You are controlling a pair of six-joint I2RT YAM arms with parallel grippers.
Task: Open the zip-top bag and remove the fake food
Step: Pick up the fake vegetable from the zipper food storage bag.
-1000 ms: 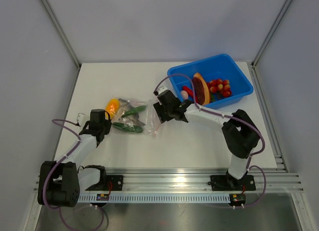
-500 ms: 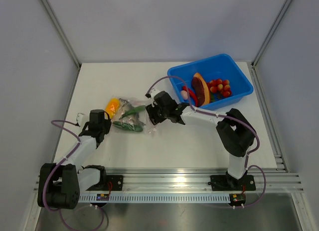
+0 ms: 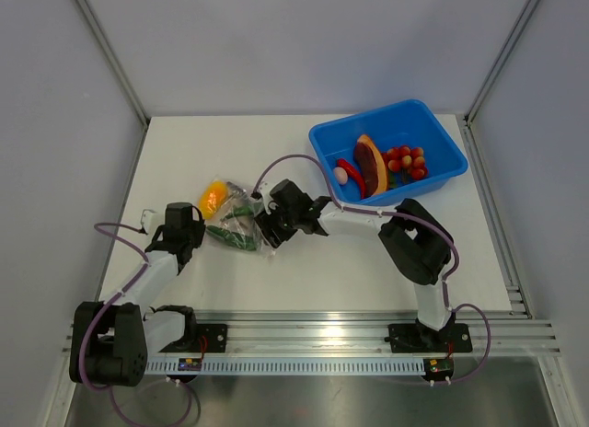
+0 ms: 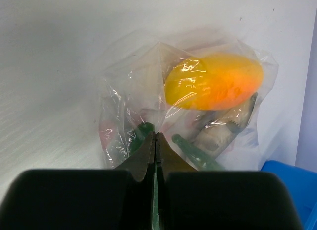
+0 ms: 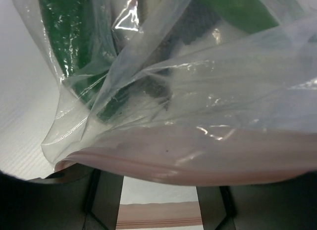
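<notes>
Looking down, we see the bag (image 3: 235, 222) lying on the worktop (image 3: 184, 151) to the left of the blue bin (image 3: 409, 128), apart from it. Our left fingers (image 4: 156, 141), on the bag's side farthest from the bin, are closed tight, their tips pinching the thin plastic. Our right fingers (image 3: 264, 225), on the side nearer the bin, stand apart. The pink zip strip (image 5: 198, 165) drapes across them, and we cannot tell whether they hold it. Inside the bag sit a yellow fruit (image 4: 213, 86) and a green cucumber (image 5: 69, 46). Inside the bin lie red tomatoes (image 3: 406, 160), an orange-brown wedge (image 3: 370, 160), a red chili (image 3: 352, 172) and a white egg (image 3: 340, 175).
</notes>
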